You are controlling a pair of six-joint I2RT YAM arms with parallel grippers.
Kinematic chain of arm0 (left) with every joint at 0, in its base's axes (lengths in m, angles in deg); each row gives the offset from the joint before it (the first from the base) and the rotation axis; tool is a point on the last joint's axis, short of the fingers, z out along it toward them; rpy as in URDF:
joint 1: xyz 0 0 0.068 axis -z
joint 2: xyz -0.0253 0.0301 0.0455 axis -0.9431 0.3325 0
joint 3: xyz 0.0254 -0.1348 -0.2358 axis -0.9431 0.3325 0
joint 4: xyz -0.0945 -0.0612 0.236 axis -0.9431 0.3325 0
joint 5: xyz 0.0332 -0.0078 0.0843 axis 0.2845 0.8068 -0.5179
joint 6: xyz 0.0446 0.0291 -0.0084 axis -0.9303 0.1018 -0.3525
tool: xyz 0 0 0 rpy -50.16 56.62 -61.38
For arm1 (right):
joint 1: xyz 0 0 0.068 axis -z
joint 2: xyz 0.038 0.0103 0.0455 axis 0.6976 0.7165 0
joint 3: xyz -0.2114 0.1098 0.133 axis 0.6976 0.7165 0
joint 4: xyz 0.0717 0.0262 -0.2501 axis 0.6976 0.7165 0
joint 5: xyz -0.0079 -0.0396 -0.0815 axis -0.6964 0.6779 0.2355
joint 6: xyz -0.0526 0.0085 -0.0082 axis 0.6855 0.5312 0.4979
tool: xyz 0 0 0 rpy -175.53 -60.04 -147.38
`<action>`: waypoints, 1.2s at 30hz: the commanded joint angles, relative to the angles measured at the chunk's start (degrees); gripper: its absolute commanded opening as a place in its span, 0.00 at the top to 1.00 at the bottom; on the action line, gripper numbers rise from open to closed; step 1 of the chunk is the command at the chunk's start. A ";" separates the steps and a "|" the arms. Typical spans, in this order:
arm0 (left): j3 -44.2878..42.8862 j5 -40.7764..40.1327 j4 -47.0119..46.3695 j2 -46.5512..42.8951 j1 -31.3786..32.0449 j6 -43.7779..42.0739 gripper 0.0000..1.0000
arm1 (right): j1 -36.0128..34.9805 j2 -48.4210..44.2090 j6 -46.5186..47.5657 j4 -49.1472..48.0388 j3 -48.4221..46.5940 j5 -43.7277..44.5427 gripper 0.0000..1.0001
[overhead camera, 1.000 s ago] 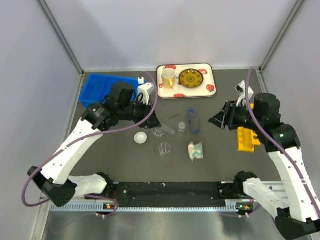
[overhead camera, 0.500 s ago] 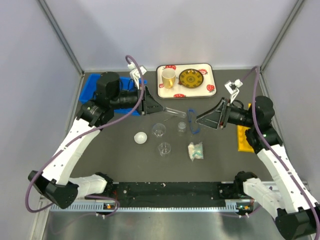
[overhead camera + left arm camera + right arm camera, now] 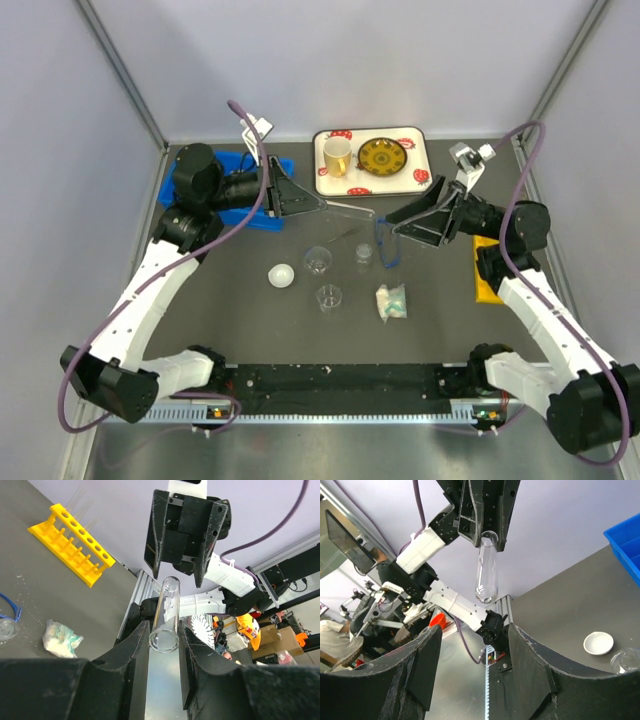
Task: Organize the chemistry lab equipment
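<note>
The left fingers (image 3: 131, 656) were clamped on a thin clear tube (image 3: 166, 611). The tube was raised above the worktop (image 3: 250, 300), its rounded end pointing toward the right arm. The right fingers (image 3: 422, 667) stood apart and empty, facing that end, which stopped just short of them. Down on the worktop sat three small clear beakers (image 3: 317, 260), a small white dish (image 3: 281, 274), the blue-rimmed goggles (image 3: 386, 243) and a white-and-teal packet (image 3: 391, 301). A yellow rack (image 3: 486, 280) lay beside the right arm.
</note>
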 commanded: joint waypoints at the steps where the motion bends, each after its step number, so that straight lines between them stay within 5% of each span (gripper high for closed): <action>1: 1.84 3.15 -12.40 -3.16 -1.08 5.81 0.92 | -0.64 1.36 -5.54 -14.99 -1.28 0.57 0.43; 5: 5.08 2.45 -18.20 -4.84 -1.34 9.94 0.92 | -0.64 0.66 0.00 -8.59 -3.99 3.64 0.43; 15: 10.19 -0.80 -29.73 -7.30 -1.52 14.70 0.93 | -2.39 1.36 0.18 -10.33 -4.09 14.27 0.43; 36: 10.89 -2.74 -33.52 -5.63 -1.52 15.05 0.95 | -15.31 9.27 8.00 -6.47 -11.56 21.05 0.44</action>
